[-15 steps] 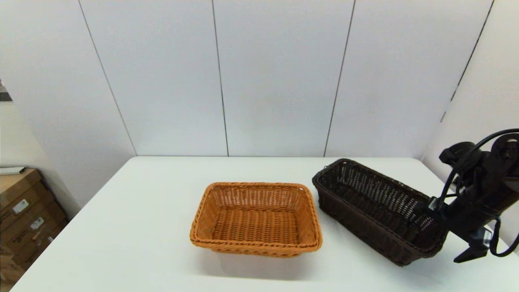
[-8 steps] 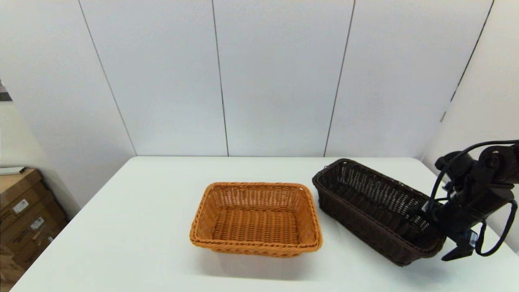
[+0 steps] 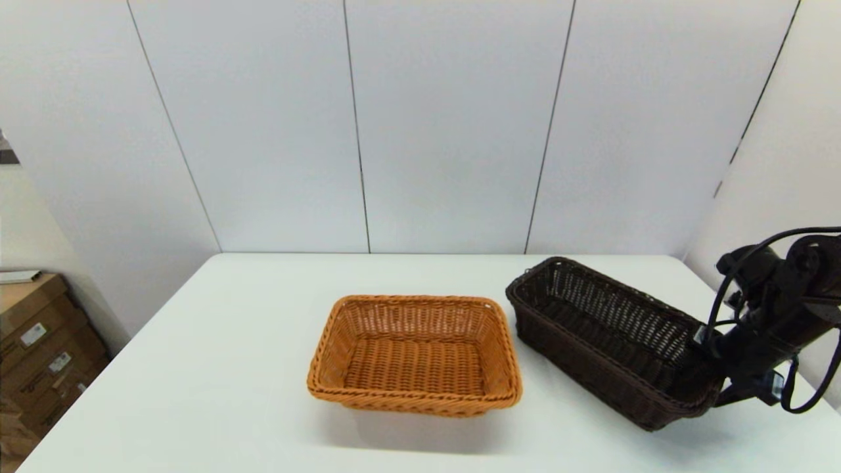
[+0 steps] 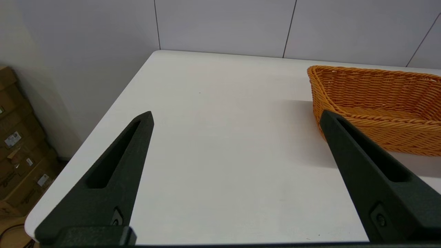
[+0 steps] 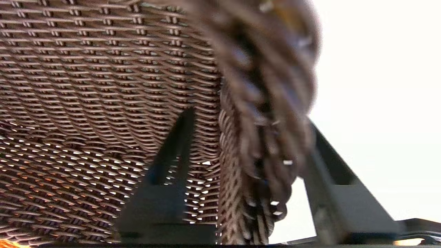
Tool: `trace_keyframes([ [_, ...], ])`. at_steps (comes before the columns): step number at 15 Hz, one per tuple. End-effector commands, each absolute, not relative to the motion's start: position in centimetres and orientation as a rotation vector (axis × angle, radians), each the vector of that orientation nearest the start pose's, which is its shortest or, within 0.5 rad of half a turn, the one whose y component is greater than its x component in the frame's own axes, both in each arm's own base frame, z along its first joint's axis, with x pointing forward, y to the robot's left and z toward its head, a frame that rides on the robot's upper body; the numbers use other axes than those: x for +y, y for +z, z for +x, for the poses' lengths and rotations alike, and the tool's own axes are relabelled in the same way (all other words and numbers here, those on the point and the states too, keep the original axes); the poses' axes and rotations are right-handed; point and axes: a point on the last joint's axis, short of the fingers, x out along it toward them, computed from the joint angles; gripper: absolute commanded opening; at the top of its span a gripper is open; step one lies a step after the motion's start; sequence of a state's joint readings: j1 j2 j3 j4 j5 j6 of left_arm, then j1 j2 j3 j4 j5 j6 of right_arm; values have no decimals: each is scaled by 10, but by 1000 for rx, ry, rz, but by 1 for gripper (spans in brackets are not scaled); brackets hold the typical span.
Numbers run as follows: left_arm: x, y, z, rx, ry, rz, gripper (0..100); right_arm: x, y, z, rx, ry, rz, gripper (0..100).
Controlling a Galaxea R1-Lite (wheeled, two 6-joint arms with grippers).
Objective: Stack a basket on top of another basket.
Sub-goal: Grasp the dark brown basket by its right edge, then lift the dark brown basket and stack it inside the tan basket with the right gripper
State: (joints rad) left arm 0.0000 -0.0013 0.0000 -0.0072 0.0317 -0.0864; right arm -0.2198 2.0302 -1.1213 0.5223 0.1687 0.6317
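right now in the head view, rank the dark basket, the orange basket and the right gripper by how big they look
1. Dark brown basket and orange-tan basket: too close to rank. The dark one spans slightly wider, but it lies at an angle.
2. Right gripper: clearly smallest, partly cut off at the picture's edge, its jaws astride the dark basket's rim.

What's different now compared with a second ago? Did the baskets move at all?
Only the right gripper moved: it dropped lower at the near right end of the dark brown basket, and its fingers now straddle that end wall, one inside, one outside. The dark basket, the orange-tan basket and the table stayed as they were.
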Motion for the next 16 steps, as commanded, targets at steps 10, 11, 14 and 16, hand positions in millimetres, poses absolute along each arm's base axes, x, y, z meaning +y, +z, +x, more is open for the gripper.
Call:
trace_keyframes([
  [10,1,76,-23,-11,32,-88,100,-76,126,299,1263,-346,898,0],
  [11,1,76,-23,-11,32,-86,100,-80,139,298,1237,-346,902,0],
  [14,1,76,-23,-11,32,-88,100,-90,172,297,1170,-355,909,0],
  [16,1,76,-23,-11,32,-88,100,-96,189,293,1146,-342,894,0],
])
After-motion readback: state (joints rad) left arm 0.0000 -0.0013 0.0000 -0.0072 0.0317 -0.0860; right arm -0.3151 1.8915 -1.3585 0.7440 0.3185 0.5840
